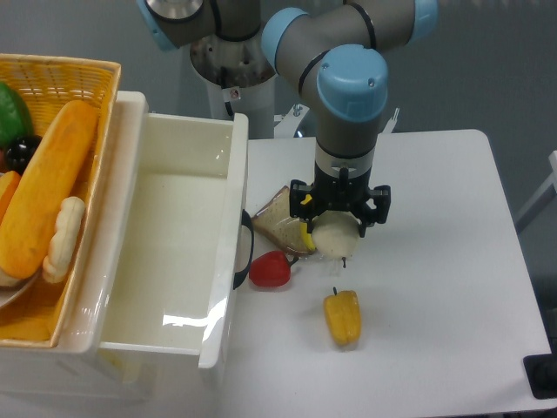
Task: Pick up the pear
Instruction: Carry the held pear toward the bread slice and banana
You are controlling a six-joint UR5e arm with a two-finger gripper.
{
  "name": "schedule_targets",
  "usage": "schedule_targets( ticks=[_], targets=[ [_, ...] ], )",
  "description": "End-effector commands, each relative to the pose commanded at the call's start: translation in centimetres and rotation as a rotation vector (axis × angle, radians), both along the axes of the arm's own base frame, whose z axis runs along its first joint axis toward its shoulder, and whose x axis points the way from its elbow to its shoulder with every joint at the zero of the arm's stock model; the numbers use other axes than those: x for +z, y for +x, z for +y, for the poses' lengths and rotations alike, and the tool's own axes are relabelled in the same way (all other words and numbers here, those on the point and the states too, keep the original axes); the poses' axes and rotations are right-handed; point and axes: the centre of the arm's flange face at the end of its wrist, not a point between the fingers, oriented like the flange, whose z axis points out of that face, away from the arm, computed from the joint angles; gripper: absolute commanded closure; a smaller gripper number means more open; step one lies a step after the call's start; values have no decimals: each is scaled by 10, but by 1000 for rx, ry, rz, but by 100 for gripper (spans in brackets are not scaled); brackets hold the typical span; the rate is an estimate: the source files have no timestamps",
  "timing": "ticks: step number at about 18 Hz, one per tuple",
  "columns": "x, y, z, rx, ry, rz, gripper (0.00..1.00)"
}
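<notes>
The pear is cream-white with a small dark stem pointing toward the front. It is held in my gripper, well above the white table. The gripper points straight down over the pear, its black body covering the pear's upper part. The fingers show on both sides of the pear and hold it. A small yellow piece shows at the pear's left edge.
A bread slice lies left of the pear. A red pepper sits front-left and a yellow bell pepper in front. A white bin and a wicker basket of toy food stand to the left.
</notes>
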Motion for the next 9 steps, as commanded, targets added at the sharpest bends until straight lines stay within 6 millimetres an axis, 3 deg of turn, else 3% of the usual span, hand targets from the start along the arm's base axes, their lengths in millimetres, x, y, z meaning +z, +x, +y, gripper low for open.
schedule_targets(
  ticks=[9],
  targets=[
    [2, 3, -14, -1, 12, -8, 52]
  ],
)
